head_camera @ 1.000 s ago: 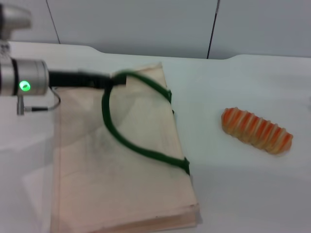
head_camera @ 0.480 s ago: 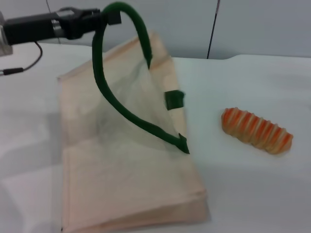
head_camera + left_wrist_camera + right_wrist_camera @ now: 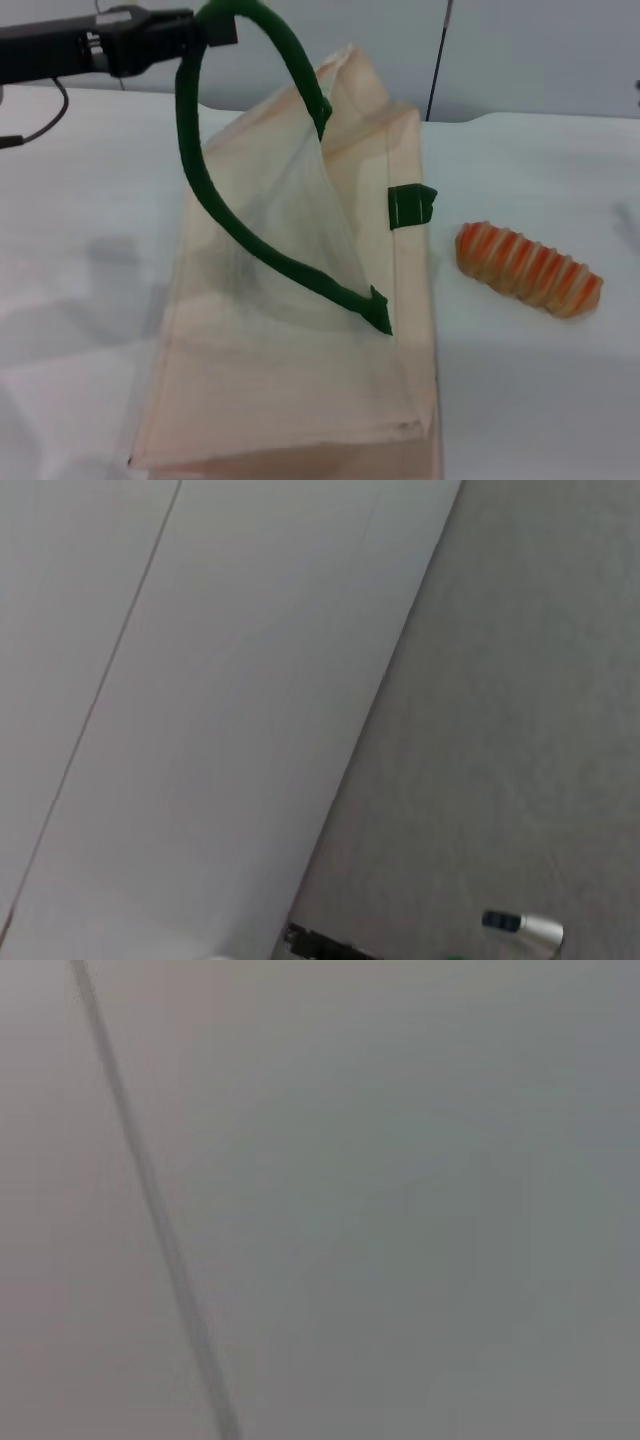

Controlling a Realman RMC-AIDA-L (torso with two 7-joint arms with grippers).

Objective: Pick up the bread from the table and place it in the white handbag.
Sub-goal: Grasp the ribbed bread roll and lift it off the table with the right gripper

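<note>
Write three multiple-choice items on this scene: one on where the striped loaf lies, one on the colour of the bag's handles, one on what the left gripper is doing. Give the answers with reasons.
1. Where is the small tan bread with orange ridged stripes?
A. inside the bag
B. on the broad white table, on the robot's right of the bag
C. in a gripper

2. What colour are the rope-like handles of the cream fabric white handbag?
A. dark green
B. red
C. black

3. What is the left gripper doing?
A. resting open on the table
B. holding the bread
C. holding one dark green handle up, so one side of the bag is raised

Answers: 1 B, the loaf lies on the table apart from the bag. 2 A, both the loop and the second strap's end are green. 3 C, the fingers are closed on the top of the loop, above the table.
</note>
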